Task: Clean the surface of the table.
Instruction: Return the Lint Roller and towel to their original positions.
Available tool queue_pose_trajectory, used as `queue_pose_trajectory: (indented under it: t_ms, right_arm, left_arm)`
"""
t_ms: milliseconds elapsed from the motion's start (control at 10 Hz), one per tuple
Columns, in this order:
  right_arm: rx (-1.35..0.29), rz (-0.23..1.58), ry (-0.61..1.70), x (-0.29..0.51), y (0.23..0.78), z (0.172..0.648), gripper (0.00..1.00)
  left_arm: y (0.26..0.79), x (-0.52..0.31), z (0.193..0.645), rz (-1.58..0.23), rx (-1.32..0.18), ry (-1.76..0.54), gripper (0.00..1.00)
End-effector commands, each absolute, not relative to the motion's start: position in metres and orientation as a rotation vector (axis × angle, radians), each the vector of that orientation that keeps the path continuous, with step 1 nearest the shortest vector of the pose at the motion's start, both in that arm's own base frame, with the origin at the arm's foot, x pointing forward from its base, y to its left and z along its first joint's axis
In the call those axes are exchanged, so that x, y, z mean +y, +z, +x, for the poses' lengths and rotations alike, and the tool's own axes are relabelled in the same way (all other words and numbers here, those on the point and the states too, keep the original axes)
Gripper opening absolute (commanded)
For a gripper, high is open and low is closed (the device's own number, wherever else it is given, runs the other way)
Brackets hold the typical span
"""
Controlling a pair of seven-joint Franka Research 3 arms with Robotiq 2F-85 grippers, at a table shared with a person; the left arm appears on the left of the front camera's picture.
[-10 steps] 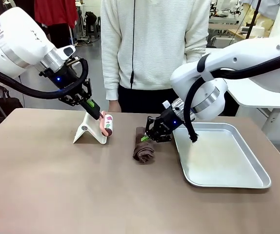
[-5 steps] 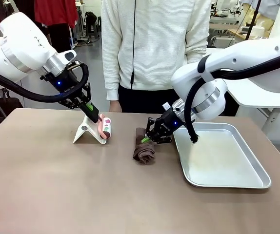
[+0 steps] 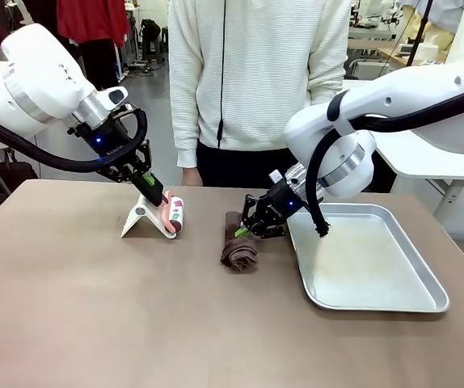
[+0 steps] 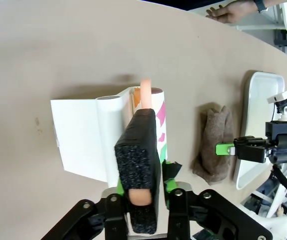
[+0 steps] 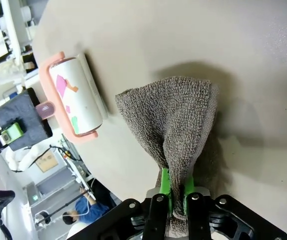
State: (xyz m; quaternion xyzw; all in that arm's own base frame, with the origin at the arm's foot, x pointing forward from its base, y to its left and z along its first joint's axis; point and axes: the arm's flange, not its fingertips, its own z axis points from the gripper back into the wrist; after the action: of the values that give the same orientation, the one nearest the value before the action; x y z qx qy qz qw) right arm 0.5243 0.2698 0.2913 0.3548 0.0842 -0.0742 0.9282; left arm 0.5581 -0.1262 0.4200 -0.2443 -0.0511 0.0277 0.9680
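Table [image 3: 94, 307] unchanged; left gripper [image 3: 153, 196], lower now, clenched on lint roller [image 3: 175, 212]; right gripper [image 3: 242, 230] pinching towel [image 3: 239, 250].

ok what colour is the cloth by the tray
Brownish grey terry cloth, clearest in the right wrist view.

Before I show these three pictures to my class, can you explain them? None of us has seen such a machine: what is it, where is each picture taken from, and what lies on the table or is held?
It is two white robot arms at a brown table, with a person standing at the far side. One picture looks across the table from between the arms; the other two come from cameras on the wrists.

The left gripper clamps the foam-wrapped handle of a pink lint roller, which rests on a white stand. The right gripper pinches a brown towel lying bunched on the table. Beside the towel sits a silver metal tray.
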Motion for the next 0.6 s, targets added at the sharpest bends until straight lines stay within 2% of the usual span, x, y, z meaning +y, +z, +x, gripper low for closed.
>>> queue_pose_trajectory:
  t_ms: [0,100,300,400,500]
  right_arm:
    - [0.193,0.7,-0.151,0.272,0.295,0.532,0.7]
    - [0.198,0.699,-0.151,0.272,0.295,0.532,1.0]
    - [0.198,0.699,-0.154,0.271,0.295,0.533,1.0]
    - [0.197,0.697,-0.154,0.27,0.295,0.533,0.87]
    - [0.196,0.691,-0.154,0.269,0.295,0.533,0.97]
  left_arm:
    - [0.419,-0.125,0.558,-0.458,-0.116,0.071,1.0]
    - [0.418,-0.124,0.558,-0.459,-0.115,0.072,1.0]
    - [0.419,-0.122,0.557,-0.465,-0.119,0.079,1.0]
    - [0.422,-0.119,0.557,-0.474,-0.125,0.086,1.0]
    - [0.424,-0.115,0.555,-0.477,-0.132,0.096,1.0]
